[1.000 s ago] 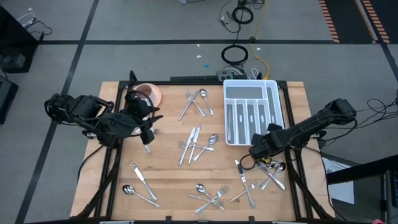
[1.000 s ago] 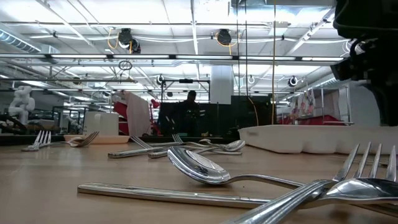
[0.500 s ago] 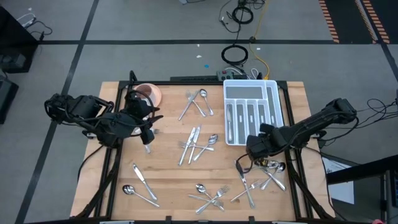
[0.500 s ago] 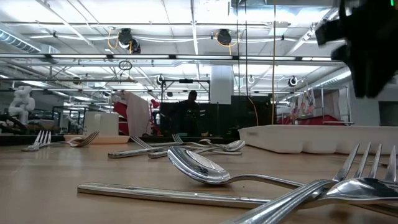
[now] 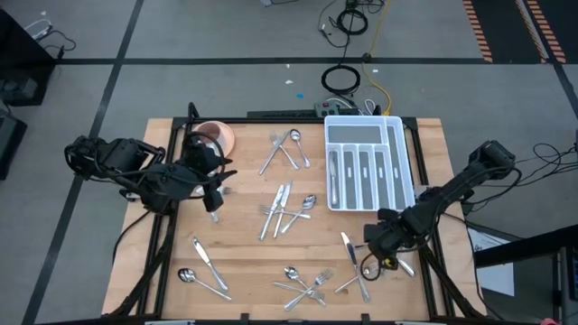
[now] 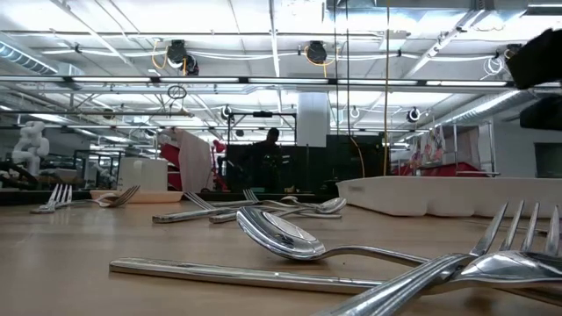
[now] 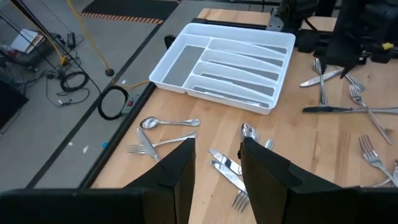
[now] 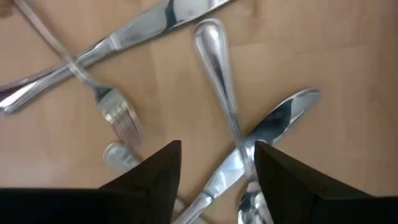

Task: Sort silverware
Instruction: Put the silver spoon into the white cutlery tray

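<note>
Shiny silverware lies in loose groups on the wooden table: at the far middle (image 5: 284, 149), the middle (image 5: 287, 208), the near left (image 5: 203, 266), the near middle (image 5: 307, 284) and the near right (image 5: 361, 271). My right gripper (image 5: 372, 251) is open and hangs over the near-right group. Its fingers (image 8: 155, 177) stand above a crossed knife (image 8: 267, 134), spoon handle (image 8: 221, 74) and fork (image 8: 115, 112). My left gripper (image 5: 219, 181) is open and empty at the table's left, beside the pink cup (image 5: 215, 137).
The white divided tray (image 5: 366, 126) stands at the far right with a single piece lying in its leftmost slot; it also shows in the left wrist view (image 7: 230, 65). In the low view a spoon (image 6: 281, 235) and forks (image 6: 518, 254) lie close to the near edge.
My right gripper has gone from beside the tray's near end toward the table's near edge and now stands over the near-right group of silverware. The silverware has not moved.
</note>
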You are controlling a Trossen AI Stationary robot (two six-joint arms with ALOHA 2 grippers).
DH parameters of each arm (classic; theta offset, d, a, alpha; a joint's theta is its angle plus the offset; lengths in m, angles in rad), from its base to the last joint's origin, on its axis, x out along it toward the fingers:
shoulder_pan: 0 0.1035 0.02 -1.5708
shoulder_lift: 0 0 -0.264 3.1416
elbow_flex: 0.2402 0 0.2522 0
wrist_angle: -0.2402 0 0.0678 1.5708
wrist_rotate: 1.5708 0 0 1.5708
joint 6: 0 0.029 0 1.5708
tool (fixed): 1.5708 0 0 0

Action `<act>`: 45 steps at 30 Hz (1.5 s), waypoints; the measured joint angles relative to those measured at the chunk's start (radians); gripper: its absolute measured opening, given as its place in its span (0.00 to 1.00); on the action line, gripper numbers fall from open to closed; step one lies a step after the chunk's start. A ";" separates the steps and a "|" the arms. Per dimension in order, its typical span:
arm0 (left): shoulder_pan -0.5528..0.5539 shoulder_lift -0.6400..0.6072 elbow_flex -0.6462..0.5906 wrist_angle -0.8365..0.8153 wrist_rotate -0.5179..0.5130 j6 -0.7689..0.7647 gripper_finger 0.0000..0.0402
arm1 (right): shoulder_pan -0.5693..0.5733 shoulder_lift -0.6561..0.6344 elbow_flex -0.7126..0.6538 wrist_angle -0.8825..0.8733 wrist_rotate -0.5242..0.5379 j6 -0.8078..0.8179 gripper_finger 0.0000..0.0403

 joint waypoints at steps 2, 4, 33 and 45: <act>0.000 0.000 0.000 0.000 0.000 0.000 0.33 | 0.000 0.000 -0.015 0.013 0.002 0.001 0.52; 0.000 0.000 0.000 0.000 0.000 0.000 0.33 | 0.000 0.000 -0.026 0.027 0.003 -0.007 0.54; 0.000 0.000 0.000 0.000 -0.006 -0.009 0.33 | -0.019 -0.002 -0.185 0.221 0.042 -0.050 0.29; 0.000 0.000 0.000 -0.001 -0.006 -0.007 0.33 | -0.018 -0.001 -0.185 0.209 0.028 -0.006 0.02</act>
